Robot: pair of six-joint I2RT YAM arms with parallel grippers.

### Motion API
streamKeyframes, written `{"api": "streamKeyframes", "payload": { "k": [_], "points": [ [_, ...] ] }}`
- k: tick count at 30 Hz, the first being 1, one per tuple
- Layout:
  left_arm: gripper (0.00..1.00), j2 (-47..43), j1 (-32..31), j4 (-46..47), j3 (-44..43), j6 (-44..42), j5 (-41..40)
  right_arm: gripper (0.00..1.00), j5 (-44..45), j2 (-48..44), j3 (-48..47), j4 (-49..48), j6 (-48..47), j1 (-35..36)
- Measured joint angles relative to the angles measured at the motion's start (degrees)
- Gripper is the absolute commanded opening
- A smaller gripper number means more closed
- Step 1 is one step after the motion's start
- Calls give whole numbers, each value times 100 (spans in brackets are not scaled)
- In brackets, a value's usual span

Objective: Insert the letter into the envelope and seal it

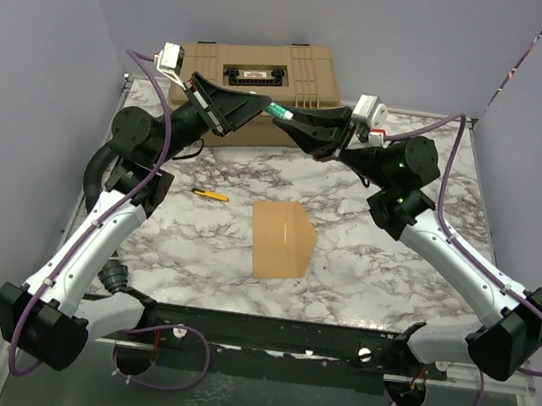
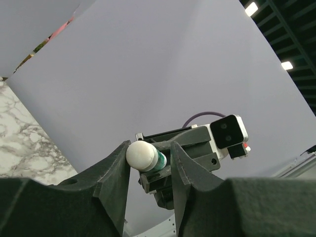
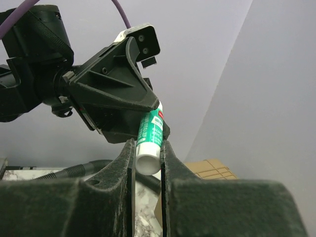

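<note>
The kraft-brown envelope lies flat on the marble table in the middle, with its pointed flap showing at its right side. No separate pinkish-tan letter is in view. Both arms are raised at the back and meet tip to tip. My right gripper is shut on a green glue stick. My left gripper is open around the stick's white cap. The cap touches one finger and a gap shows beside the other.
A big tan plastic case stands at the back of the table, under the raised grippers, and shows in the right wrist view. A small yellow tool lies left of the envelope. Purple-grey walls enclose the left, back and right.
</note>
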State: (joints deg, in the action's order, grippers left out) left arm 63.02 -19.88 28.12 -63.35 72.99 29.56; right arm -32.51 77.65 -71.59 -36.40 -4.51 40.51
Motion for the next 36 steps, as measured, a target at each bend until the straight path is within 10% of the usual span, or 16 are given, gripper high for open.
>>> {"api": "streamKeyframes", "payload": {
  "k": [8,13,16,20,23,36],
  "points": [
    [35,-2,0,-164,0,-7,-2,1,-361,0,0,35,-48,-190],
    [2,0,4,-280,4,4,-4,1,-592,0,4,79,-116,-256],
    [0,0,4,-254,4,90,-4,2,-680,2,7,118,-157,-267],
    [0,7,4,-243,20,157,0,50,-688,2,61,7,-103,-275],
    [0,4,4,-125,109,363,-17,62,-699,31,219,-365,109,-275],
    [0,-35,7,553,706,1856,-240,58,-702,938,166,-1930,1191,-264]
  ]
}}
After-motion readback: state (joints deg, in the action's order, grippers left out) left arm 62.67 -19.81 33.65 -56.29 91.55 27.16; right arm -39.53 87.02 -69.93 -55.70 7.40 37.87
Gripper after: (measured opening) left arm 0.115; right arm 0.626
